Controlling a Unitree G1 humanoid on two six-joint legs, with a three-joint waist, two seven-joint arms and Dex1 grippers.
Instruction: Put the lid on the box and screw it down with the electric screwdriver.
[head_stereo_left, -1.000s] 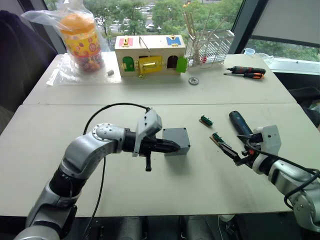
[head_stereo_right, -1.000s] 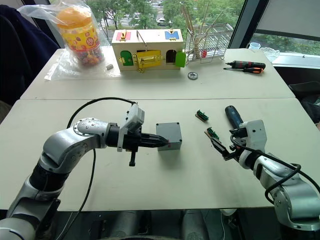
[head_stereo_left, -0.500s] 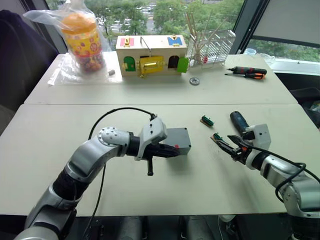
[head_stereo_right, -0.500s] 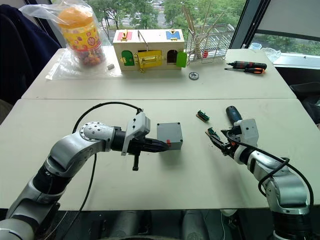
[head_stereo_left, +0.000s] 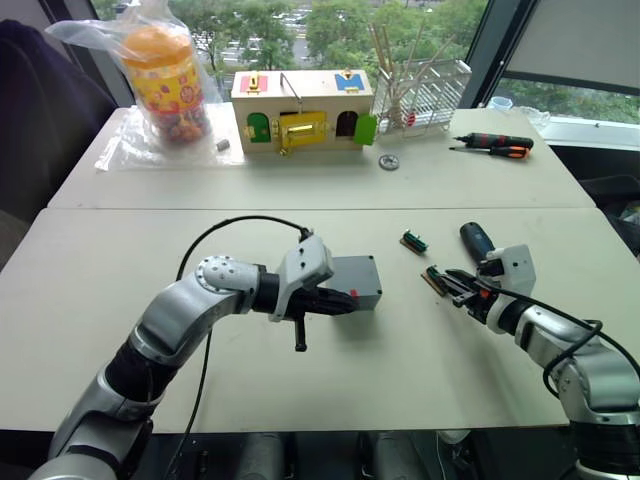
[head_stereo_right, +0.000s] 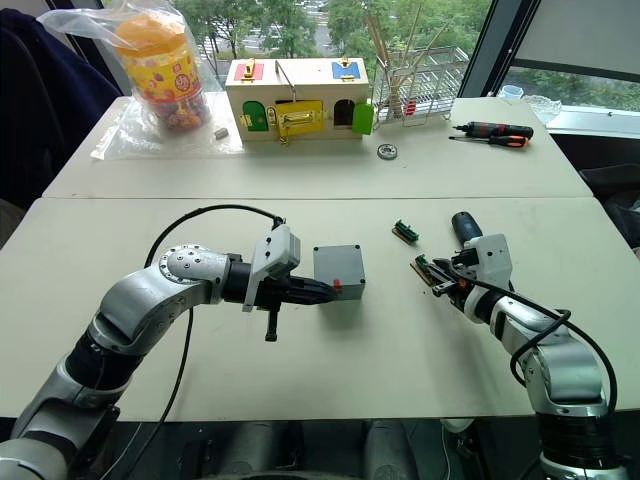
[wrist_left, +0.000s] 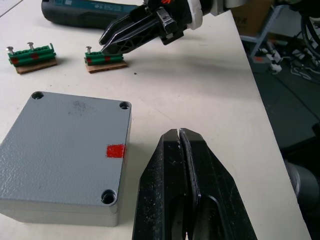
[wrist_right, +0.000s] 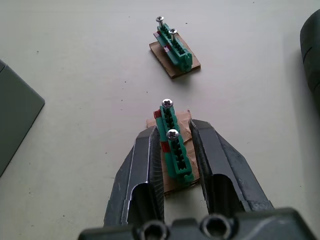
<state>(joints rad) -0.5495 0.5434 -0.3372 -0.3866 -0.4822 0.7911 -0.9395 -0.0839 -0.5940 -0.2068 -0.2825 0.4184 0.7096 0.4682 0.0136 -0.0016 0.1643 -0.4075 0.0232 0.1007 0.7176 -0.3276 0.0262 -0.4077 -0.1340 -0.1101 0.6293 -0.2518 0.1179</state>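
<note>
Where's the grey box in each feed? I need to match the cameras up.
Left eye view: the grey box is mid-table, at the tip of the left pincer.
Right eye view: mid-table again.
Left wrist view: large, beside the shut pincer.
Right wrist view: one grey corner at the picture's edge.
Shared landmark: the green screw block between the fingers of the right pincer.

A robotics test lab or office by large windows: pale counters (head_stereo_left: 300, 400) carry practice props, with a wooden latch box (head_stereo_left: 300, 108) at upper centre, hand screwdrivers (head_stereo_left: 492, 145) upper right, and a bagged candy jar (head_stereo_left: 163, 80) upper left.
</note>
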